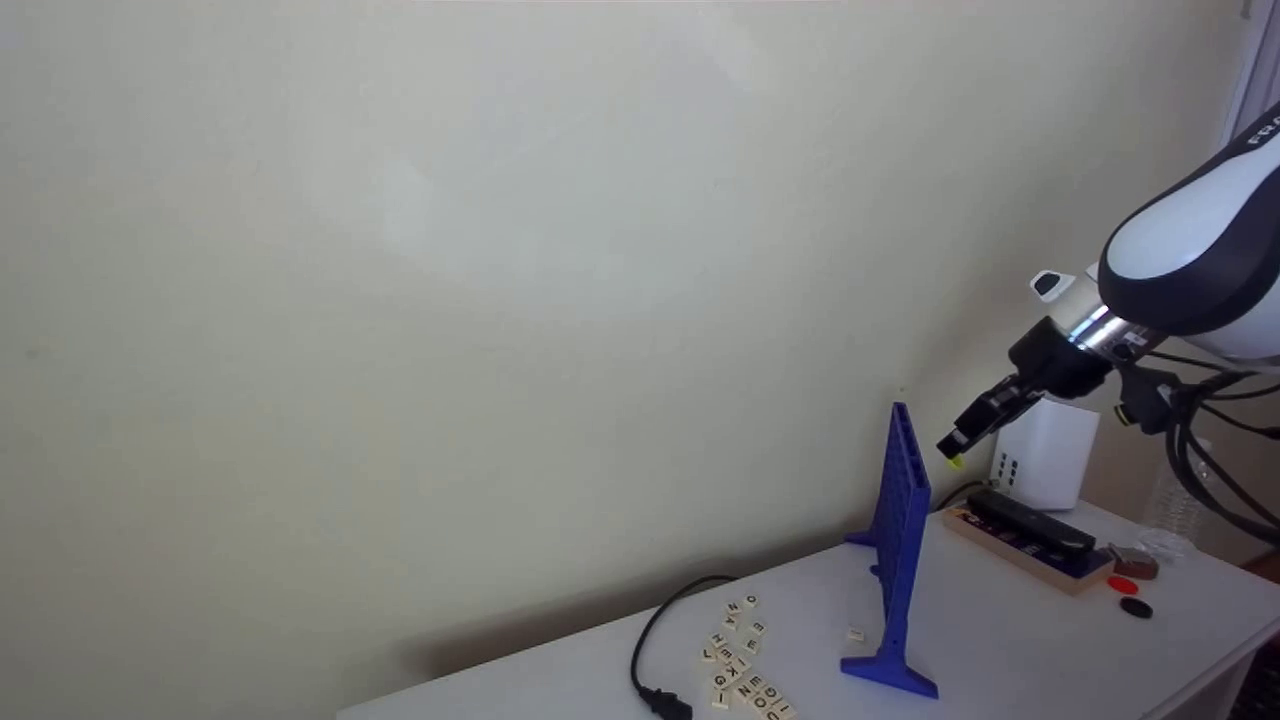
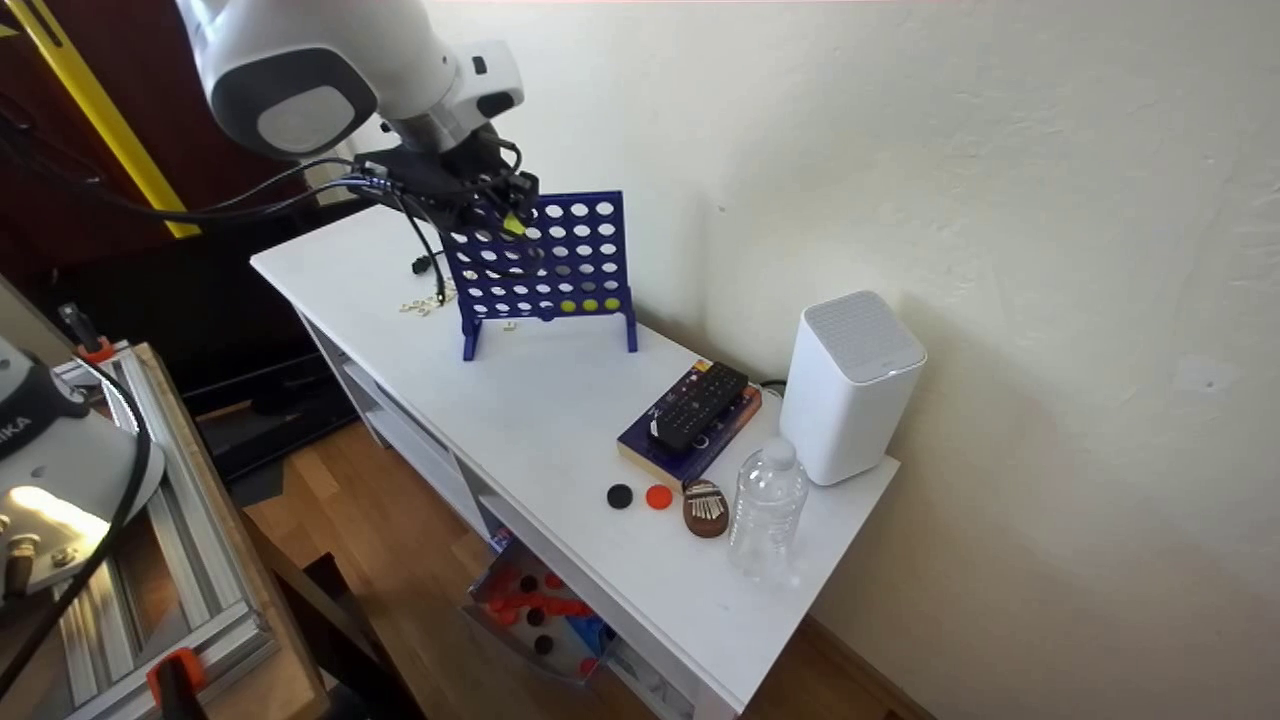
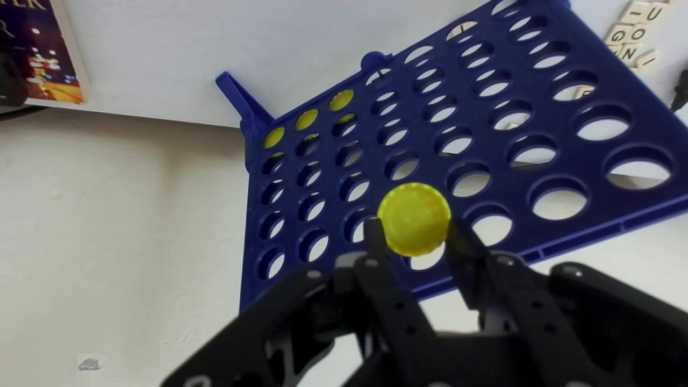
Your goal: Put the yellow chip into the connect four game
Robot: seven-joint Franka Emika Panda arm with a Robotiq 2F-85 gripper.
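A yellow chip (image 3: 414,217) is pinched edge to edge by my gripper (image 3: 415,231), its round face showing in the wrist view. The blue connect four game (image 3: 481,122) stands upright on the table, seen nearly edge-on in an exterior view (image 1: 905,530). Three yellow chips (image 3: 307,119) sit side by side in its bottom row. Seen from outside, the held chip (image 1: 956,462) is on the near-robot side of the board, apart from it and slightly below its top edge at the far end. Whether it lines up with a slot I cannot tell.
A book (image 2: 640,440) carries a black remote (image 2: 700,405). Around it are a white box (image 2: 850,390), a clear bottle (image 2: 768,510), a brown thumb piano (image 2: 706,510), a red chip (image 2: 659,497) and a black chip (image 2: 620,496). Letter tiles (image 1: 735,665) and a cable (image 1: 640,640) lie beyond the board.
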